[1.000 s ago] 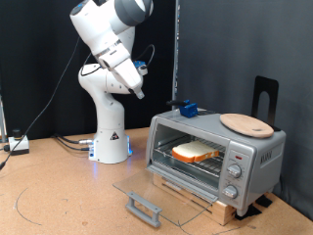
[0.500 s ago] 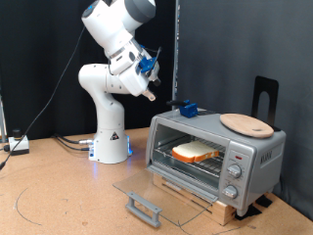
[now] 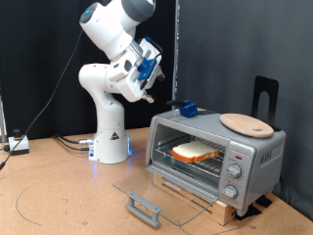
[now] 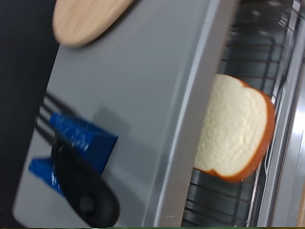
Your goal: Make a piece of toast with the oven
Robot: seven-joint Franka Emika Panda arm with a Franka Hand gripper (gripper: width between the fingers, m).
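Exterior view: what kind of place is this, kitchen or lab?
Likely a lab mock-up, not a real kitchen: black curtain backdrop, robot bolted to a plain brown table, cables trailing off. The oven sits door-open with the piece of toast on its rack; the tool hangs above, holding nothing.

Robotics lab, black curtain backdrop (image 3: 225,44), loose tabletop cables (image 3: 44,142), benchtop oven (image 3: 215,154)

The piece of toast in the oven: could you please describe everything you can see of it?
The piece of toast is a roughly square slice with a pale cream face and a golden-brown crust, which the wrist view shows along its rounded edge. It lies flat on the wire rack inside the oven, whose glass door hangs open. Nothing else touches it; the gripper is raised well above, at the exterior view's left.
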